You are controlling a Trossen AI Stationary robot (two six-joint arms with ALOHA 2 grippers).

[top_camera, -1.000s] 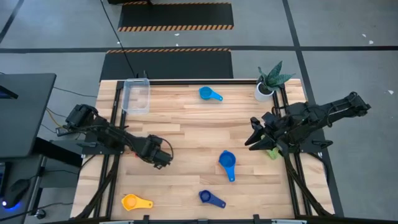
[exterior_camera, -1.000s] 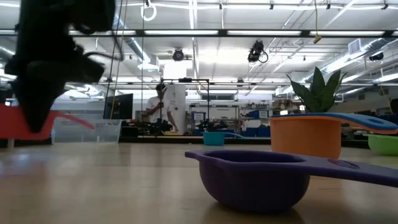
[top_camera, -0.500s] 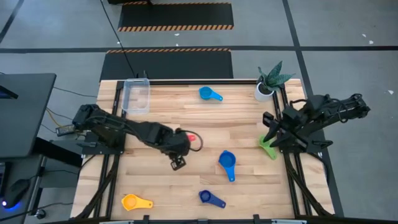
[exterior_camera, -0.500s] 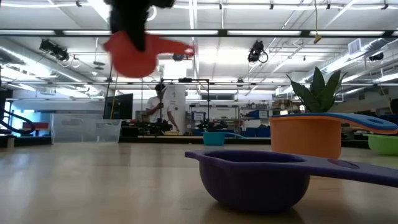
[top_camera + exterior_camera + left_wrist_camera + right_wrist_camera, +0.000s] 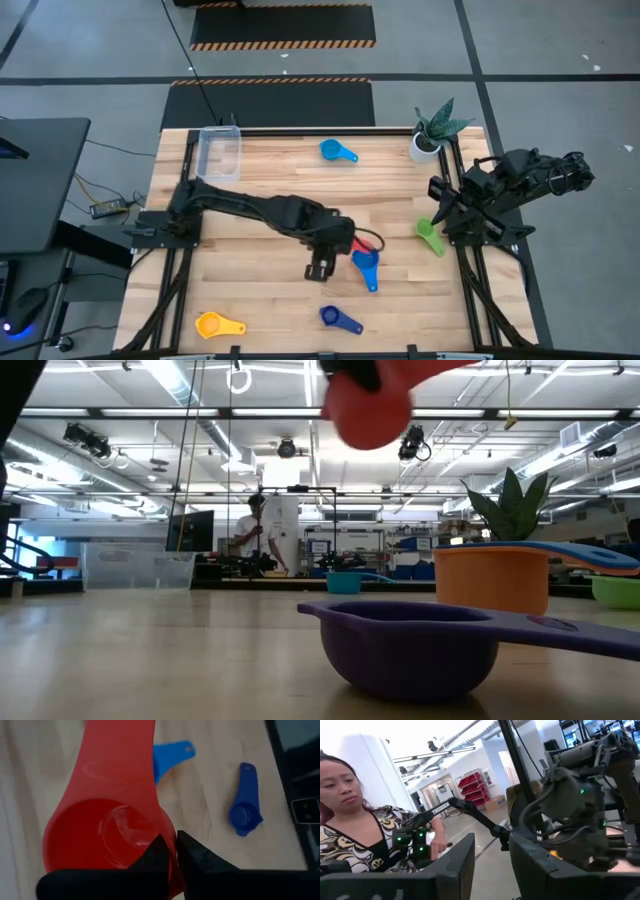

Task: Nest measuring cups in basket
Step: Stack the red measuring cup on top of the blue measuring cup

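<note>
Not much to read here — the red measuring cup has raised lettering moulded into its handle in the left wrist view, but it's too blurry to make out. No other legible labels, brands or numbers show in any view.

- Grey concrete floor surrounds the pale wooden plank table.
- Black floor mats with orange-striped edges lie beyond it.
- Long ceiling strip lights brighten the hall.
</note>
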